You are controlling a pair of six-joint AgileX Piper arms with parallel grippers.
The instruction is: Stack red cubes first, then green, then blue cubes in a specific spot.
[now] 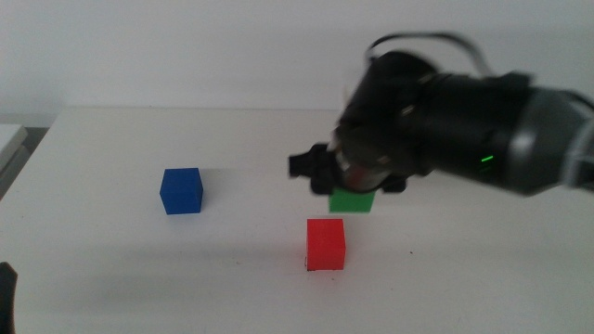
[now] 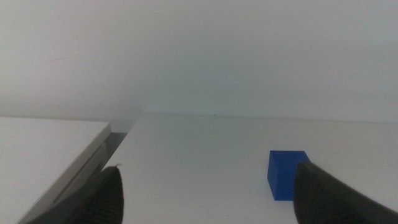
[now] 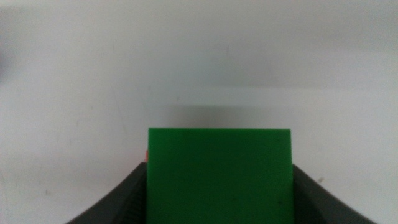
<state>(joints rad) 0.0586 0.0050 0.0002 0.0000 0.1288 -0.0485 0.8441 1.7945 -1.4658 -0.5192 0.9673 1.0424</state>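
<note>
Now right end effector (image 3: pixel 219 186) clamps green (image 3: pixel 219 174).

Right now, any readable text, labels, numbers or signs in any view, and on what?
None readable.
Red cube, green cube and blue cube: plain faces, no print.
Right arm: a small green light only, no lettering; the arm is motion-blurred.
White table: no legible marks.
</note>
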